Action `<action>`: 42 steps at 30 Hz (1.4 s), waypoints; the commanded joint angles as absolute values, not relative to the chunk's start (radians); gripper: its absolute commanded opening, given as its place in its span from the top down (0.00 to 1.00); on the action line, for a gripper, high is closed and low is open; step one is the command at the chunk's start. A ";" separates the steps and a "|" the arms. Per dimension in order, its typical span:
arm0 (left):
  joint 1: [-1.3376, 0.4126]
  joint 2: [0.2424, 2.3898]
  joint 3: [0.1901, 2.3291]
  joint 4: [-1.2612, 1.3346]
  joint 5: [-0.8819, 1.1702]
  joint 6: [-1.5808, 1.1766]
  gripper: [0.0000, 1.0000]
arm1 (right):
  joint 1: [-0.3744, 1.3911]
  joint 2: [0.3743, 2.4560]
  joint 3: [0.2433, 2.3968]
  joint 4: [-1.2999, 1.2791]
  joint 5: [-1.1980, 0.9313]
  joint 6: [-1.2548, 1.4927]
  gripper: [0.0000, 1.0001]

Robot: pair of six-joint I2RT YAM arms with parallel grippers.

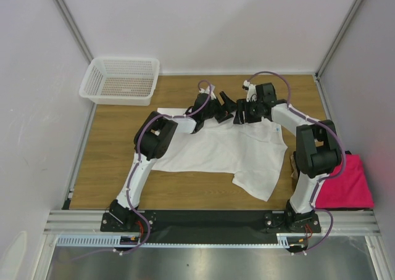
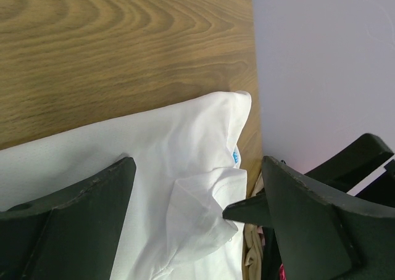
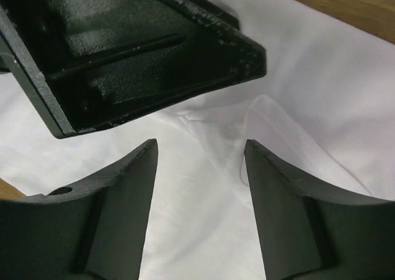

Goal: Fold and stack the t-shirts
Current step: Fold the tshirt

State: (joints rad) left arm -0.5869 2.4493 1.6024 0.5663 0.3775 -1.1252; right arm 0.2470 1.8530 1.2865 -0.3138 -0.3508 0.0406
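Top external — left end effector (image 1: pixel 227 102), right end effector (image 1: pixel 238 116) side by side over t-shirt (image 1: pixel 234 152) — basket (image 1: pixel 117 99) far

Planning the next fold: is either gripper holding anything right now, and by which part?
Nothing is held. The left gripper and the right gripper both stand open over the white t-shirt near its far edge, and the cloth lies unpinched below them.

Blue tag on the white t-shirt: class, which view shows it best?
Left wrist view: the blue tag shows clearly on the white t-shirt, near its edge. In the top view the tag is too small to tell; the right wrist view shows only plain white cloth.
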 commanded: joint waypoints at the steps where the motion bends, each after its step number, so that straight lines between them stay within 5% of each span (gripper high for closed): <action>1: -0.591 2.447 1.583 0.566 0.365 -1.118 0.11 | 0.261 1.848 1.256 -0.272 -0.408 0.014 0.37; 7: -0.589 2.448 1.585 0.571 0.362 -1.118 0.10 | 0.265 1.833 1.217 -0.267 -0.367 0.005 0.14; 10: -0.589 2.447 1.585 0.569 0.362 -1.115 0.10 | 0.264 1.824 1.221 -0.270 -0.348 0.003 0.10; 20: -0.581 2.448 1.583 0.566 0.357 -1.114 0.11 | 0.290 1.733 1.128 -0.282 -0.433 0.064 0.40; 42: -0.580 2.451 1.565 0.572 0.364 -1.112 0.11 | 0.353 1.556 1.109 -0.457 -0.305 0.090 0.34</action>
